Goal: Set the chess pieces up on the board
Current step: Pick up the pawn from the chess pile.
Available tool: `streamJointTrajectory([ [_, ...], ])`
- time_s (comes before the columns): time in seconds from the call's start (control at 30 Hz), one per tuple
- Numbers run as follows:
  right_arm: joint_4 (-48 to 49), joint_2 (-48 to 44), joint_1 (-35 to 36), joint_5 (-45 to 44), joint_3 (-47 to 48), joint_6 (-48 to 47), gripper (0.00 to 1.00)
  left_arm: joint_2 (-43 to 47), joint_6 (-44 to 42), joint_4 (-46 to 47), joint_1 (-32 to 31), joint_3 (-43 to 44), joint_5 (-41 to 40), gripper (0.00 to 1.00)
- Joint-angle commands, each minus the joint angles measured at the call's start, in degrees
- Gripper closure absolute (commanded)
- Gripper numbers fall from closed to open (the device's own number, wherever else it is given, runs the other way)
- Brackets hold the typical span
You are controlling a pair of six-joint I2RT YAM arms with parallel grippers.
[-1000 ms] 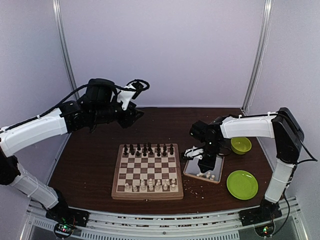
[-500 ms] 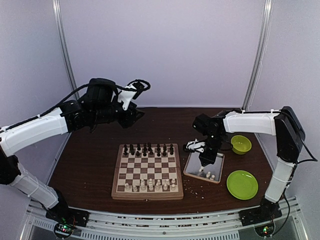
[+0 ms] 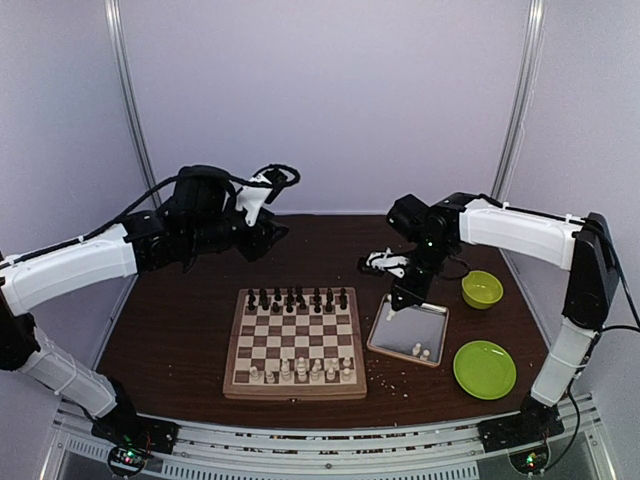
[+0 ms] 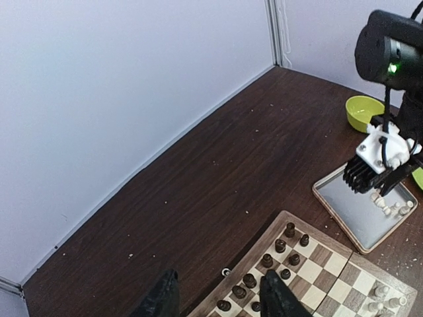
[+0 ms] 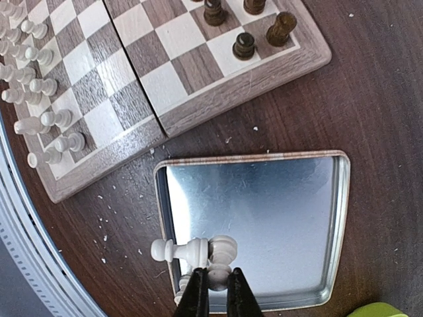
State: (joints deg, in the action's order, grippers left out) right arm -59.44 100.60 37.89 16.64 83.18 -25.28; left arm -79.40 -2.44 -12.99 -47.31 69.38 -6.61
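Right gripper (image 3: pixel 393 309) has risen out of the metal tray (image 3: pixel 437 316) and now hangs over its far left corner, jaws pinching one cream piece (image 5: pixel 220 267). Other cream pieces (image 3: pixel 420 352) remain in the tray. Handing the held piece to the left gripper appears next. Left gripper (image 4: pixel 218 300) hangs spread and empty, behind the board.

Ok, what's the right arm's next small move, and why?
Probably hold the right gripper about where it is, over the tray's far left, for the left gripper to come and take the piece: it looks shut on a white piece above the tray, and the left gripper is empty and open.
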Motion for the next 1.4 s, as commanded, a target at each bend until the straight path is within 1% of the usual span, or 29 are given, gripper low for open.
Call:
streamJointTrajectory([
  [0.0,-2.0,0.0,-0.4,1.7,3.9,1.8,0.97,2.7,-0.2,15.1,-4.4,-8.3,-0.7,0.58],
  [0.1,-2.2,0.5,-0.7,2.7,5.3,2.7,0.97,0.7,-5.3,22.6,-11.6,-12.0,-5.6,0.59],
  [0.13,-2.1,0.6,-0.8,3.1,5.7,3.1,0.97,-0.3,-5.8,25.6,-14.2,-13.4,-7.0,0.59],
  [0.23,-2.5,0.7,-0.8,4.0,7.0,4.3,0.97,-4.2,-3.7,37.2,-17.8,-18.3,-9.8,0.61],
  [0.3,-2.8,0.5,-0.8,4.3,7.5,4.7,0.97,-8.2,-2.9,45.2,-20.1,-20.2,-13.2,0.61],
  [0.4,-2.8,-0.3,-0.9,3.7,7.4,4.9,0.97,-15.9,-6.2,54.6,-24.0,-19.4,-17.7,0.61],
  [0.5,-2.7,-0.9,-0.9,3.2,6.9,5.1,0.97,-22.3,-8.4,58.4,-26.7,-15.2,-22.3,0.61],
  [0.63,-2.5,-1.3,-0.9,2.9,6.8,5.3,0.97,-28.0,-8.5,65.1,-27.5,-12.8,-25.4,0.57],
  [0.73,-2.6,-1.5,-0.9,2.9,6.8,5.4,0.97,-30.9,-8.8,66.6,-27.5,-11.1,-25.3,0.54],
  [0.87,-2.8,-1.4,-1.0,2.9,7.4,5.6,0.97,-33.9,-8.2,64.0,-27.4,-7.9,-23.3,0.53],
  [0.93,-2.9,-1.1,-0.9,2.8,7.9,5.7,0.97,-35.1,-6.9,61.8,-27.4,-6.1,-24.0,0.53],
  [1.13,-3.1,-0.6,-0.9,3.1,8.7,5.9,0.97,-38.9,-4.4,60.8,-27.1,-3.2,-24.3,0.51],
  [1.37,-2.9,-0.7,-0.9,3.6,8.4,5.8,0.97,-41.4,-2.0,58.3,-26.2,-0.4,-27.0,0.5],
])
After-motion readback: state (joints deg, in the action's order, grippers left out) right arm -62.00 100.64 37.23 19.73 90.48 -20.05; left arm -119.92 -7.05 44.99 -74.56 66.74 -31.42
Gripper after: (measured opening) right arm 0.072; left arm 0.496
